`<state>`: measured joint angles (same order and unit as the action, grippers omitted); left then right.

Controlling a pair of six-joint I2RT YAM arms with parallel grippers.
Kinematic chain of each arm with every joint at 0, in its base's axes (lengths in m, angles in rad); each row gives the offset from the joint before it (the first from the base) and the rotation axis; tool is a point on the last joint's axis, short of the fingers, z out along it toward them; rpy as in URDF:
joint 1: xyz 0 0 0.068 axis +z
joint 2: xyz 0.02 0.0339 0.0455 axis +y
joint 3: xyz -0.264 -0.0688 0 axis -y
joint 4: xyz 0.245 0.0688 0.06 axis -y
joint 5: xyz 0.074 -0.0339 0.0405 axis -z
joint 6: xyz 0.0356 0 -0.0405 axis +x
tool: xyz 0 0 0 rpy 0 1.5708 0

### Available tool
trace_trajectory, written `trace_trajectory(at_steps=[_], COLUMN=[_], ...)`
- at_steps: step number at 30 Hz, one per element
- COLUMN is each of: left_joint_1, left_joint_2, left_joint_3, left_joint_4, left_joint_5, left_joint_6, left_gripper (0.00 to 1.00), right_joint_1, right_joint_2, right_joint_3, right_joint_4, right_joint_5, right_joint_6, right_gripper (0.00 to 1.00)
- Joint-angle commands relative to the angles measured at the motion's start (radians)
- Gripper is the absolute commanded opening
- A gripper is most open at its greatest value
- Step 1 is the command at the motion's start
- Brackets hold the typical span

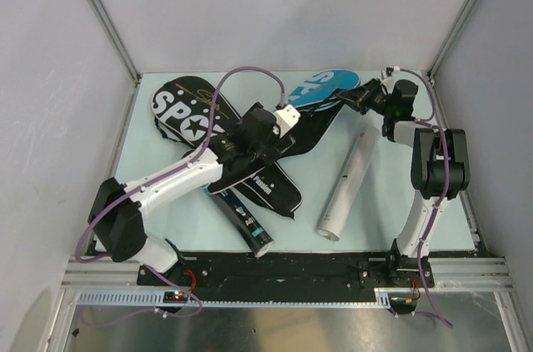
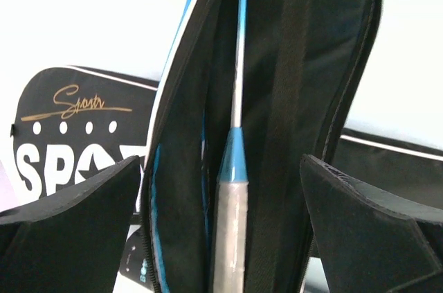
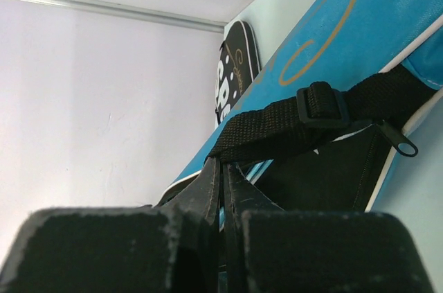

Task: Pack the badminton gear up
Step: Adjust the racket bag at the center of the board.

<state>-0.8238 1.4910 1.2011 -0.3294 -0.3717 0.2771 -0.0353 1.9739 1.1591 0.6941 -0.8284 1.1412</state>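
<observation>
A blue racket cover (image 1: 329,86) lies unzipped at the back of the table, its black inside (image 2: 291,99) facing up. In it rests a racket with a light-blue shaft (image 2: 239,43) and a pale wrapped handle (image 2: 230,231). My left gripper (image 2: 221,237) (image 1: 279,123) is open, its fingers (image 2: 76,224) on either side of the handle without touching it. My right gripper (image 3: 232,172) (image 1: 360,101) is shut on the blue cover (image 3: 325,37) at its black strap (image 3: 297,123). A black "SPORT" cover (image 1: 187,111) (image 2: 69,147) lies at the back left. No shuttlecock shows.
A white tube (image 1: 350,179) lies at the right of the table (image 1: 166,194) and a black tube (image 1: 246,223) near the front edge. The black cover's narrow end (image 1: 275,190) runs under my left arm. White walls close in the back and both sides.
</observation>
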Motion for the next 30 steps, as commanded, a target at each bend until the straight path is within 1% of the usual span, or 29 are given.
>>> trace_trajectory(at_steps=[1,4,5,8,10,13,15,18,20,23,25,27,30], left_joint_1=[0.071,0.088,0.089,0.095,0.102,0.106,0.109,0.109,0.109,0.094,0.069,0.032,-0.031], left_joint_2=[-0.017,-0.044,-0.057,-0.064,-0.058,-0.065,-0.068,-0.082,-0.091,-0.086,-0.069,-0.038,0.047], left_joint_3=[0.039,0.018,0.004,-0.034,-0.042,-0.053,-0.053,-0.051,-0.049,-0.041,-0.035,-0.023,0.013], left_joint_4=[-0.043,-0.045,-0.044,-0.044,-0.052,-0.056,-0.059,-0.069,-0.070,-0.070,-0.069,-0.069,-0.069], left_joint_5=[0.061,0.096,0.116,0.129,0.130,0.163,0.165,0.202,0.242,0.296,0.334,0.337,0.297], left_joint_6=[-0.007,0.028,0.047,0.085,0.085,0.075,0.073,0.071,0.079,0.106,0.136,0.167,0.203], left_gripper=[1.00,0.99,1.00,0.99,0.98,0.97,0.96,0.94,0.90,0.85,0.83,0.83,0.81], right_joint_1=[-0.006,0.001,0.003,-0.003,-0.011,-0.025,-0.032,-0.044,-0.048,-0.046,-0.044,-0.044,-0.051], right_joint_2=[0.005,0.017,0.016,-0.015,-0.041,-0.064,-0.068,-0.068,-0.080,-0.108,-0.126,-0.148,-0.176], right_joint_3=[0.082,0.109,0.116,0.128,0.129,0.142,0.153,0.168,0.169,0.168,0.165,0.154,0.139], right_joint_4=[-0.062,-0.124,-0.184,-0.417,-0.564,-0.708,-0.765,-0.795,-0.818,-0.862,-0.889,-0.898,-0.882], right_joint_5=[0.001,-0.018,-0.010,0.060,0.132,0.209,0.245,0.229,0.224,0.246,0.273,0.291,0.280], right_joint_6=[-0.075,-0.134,-0.191,-0.380,-0.520,-0.674,-0.743,-0.799,-0.806,-0.791,-0.779,-0.769,-0.743], right_gripper=[0.00,0.01,0.05,0.25,0.32,0.36,0.37,0.36,0.36,0.39,0.41,0.42,0.42])
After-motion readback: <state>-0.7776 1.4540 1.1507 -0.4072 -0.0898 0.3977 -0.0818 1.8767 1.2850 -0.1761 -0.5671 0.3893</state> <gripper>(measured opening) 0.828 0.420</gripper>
